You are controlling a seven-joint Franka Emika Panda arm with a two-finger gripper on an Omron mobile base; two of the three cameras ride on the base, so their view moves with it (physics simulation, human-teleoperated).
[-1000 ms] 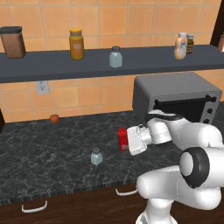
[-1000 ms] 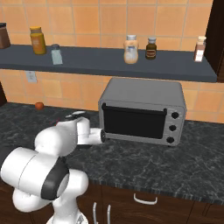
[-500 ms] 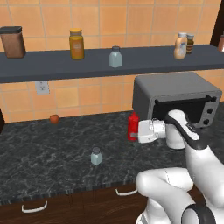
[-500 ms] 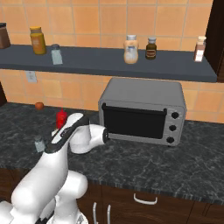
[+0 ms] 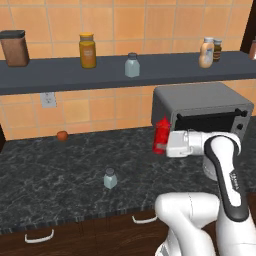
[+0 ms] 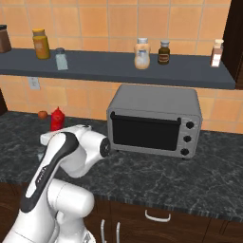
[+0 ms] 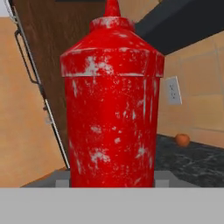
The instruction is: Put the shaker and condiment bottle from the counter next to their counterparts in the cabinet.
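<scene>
One condiment bottle point(image 5: 161, 135) in gripper point(image 5: 164, 145); one shaker point(image 5: 110, 178) on counter point(image 5: 55, 170).

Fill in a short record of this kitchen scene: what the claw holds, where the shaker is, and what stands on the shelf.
claw: shut on the red bottle, held upright above the counter
shaker: on the counter, untouched
shelf: twin shaker, beige bottle, amber jar, brown canister
oven: on the counter, right of the bottle

no text, label, brand or number can be read on anything here.
</scene>
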